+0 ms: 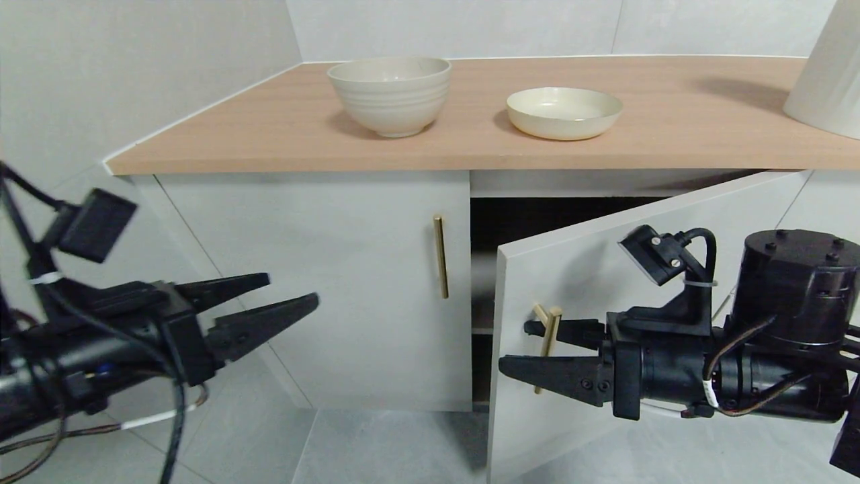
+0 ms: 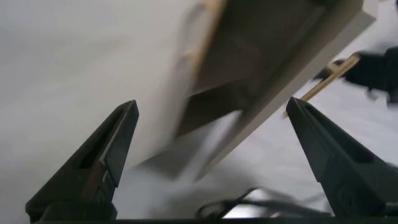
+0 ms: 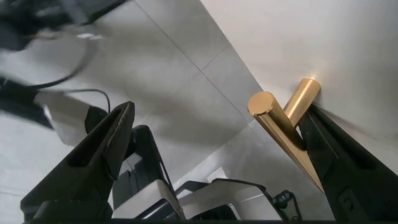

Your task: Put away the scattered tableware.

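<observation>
The wooden table (image 1: 269, 134) is running across the upper part of the head view, with a white cabinet (image 1: 201, 222) sitting beneath it. The cabinet's right door (image 1: 584, 269) is hanging ajar at centre right. The left door (image 1: 302, 282) is sitting shut.

At lower right, the right gripper (image 1: 514, 347) is holding its fingers apart, straddling the open door's brass handle (image 1: 549, 333) without clamping it. At lower left, the left gripper (image 1: 292, 289) is holding its fingers spread, gripping nothing.

A deep bowl (image 1: 390, 94) is standing upright on the table at upper centre. A shallow dish (image 1: 563, 113) is resting to its right, near but not touching.
</observation>
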You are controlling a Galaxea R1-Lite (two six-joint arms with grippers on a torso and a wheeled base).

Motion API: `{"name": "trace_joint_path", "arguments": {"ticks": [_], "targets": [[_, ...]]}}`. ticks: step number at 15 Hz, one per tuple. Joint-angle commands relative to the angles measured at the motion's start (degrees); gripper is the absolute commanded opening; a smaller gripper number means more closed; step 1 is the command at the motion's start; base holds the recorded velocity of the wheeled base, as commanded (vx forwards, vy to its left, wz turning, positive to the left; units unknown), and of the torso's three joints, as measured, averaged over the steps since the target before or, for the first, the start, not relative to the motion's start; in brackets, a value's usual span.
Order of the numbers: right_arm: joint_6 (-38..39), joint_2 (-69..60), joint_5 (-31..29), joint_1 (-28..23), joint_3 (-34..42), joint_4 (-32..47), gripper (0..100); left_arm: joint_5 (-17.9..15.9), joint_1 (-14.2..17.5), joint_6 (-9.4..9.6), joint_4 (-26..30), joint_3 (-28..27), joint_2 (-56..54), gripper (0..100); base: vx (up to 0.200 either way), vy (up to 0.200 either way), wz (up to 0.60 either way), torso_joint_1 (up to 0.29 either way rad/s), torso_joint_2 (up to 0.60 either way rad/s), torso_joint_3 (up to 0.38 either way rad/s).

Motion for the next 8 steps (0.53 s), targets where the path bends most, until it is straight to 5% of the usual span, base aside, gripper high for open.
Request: {"name": "trace_joint_path", "arguments": {"ticks": [1,4,5,8], "targets": [[-0.4,-0.2,0.2,0.1,0.4,0.2,100,0.3,-10.2,-5.44,-13.4,-1.5,19.8,100,0.000,0.000,0.00,0.000,0.00,0.000],[-0.5,-0.7,0.2,0.1,0.5,0.2,100,3.4,-17.1,-6.32,-21.7,-3.1,26.4,100,0.000,0.000,0.00,0.000,0.00,0.000],[-0.5,-0.6,0.2,0.1,0.5,0.2,100,3.4,-18.9,-6.23,-22.3,-3.3,27.1,0,0.000,0.000,0.00,0.000,0.00,0.000],[-0.5,-0.7,0.2,0.1,0.5,0.2,100,3.3,-20.0,-6.50,-25.3,-3.7,27.9,0,0.000,0.000,0.00,0.000,0.00,0.000]]}}
